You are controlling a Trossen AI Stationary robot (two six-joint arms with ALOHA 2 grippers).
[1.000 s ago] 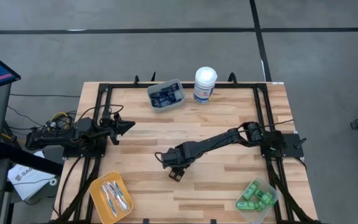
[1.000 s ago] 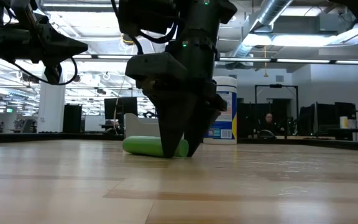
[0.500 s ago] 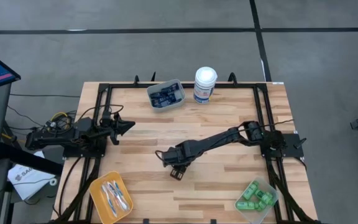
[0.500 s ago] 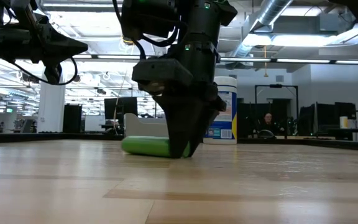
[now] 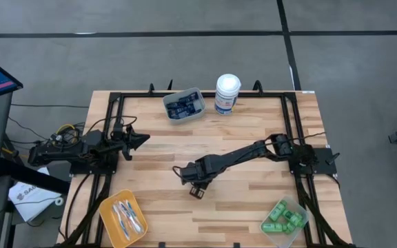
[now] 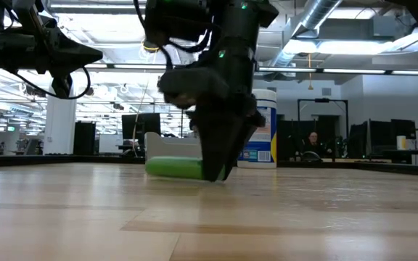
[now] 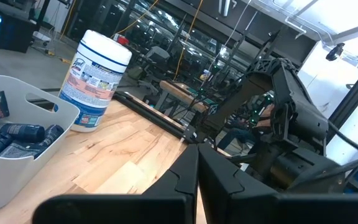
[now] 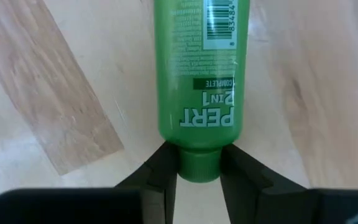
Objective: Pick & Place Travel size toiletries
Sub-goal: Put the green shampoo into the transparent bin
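A bright green little bottle (image 8: 204, 68) lies on its side on the wooden table near the middle, also seen in the low view (image 6: 173, 167). My right gripper (image 8: 199, 177) points straight down over the bottle's cap end (image 5: 196, 191), its fingers closed in on the cap. My left gripper (image 5: 143, 140) waits shut at the table's left side, raised and level, touching nothing (image 7: 197, 162). My right gripper pinches the green bottle's cap (image 8: 199, 167) between its two fingers, one on each side of it. The fingers come from above, pointing down, and lie across the bottle's length. The bottle lies flat on its side on the table (image 6: 173, 167).
A white bin (image 5: 183, 105) of dark navy tubes and a tall white canister (image 5: 227, 94) stand at the far edge. An orange tray (image 5: 123, 217) with toothbrushes sits near left. A pale green bin (image 5: 284, 217) of green bottles sits near right.
My right gripper has stayed in place over the bottle and drawn its fingers together onto the bottle's cap end. The bottle still lies on the table.
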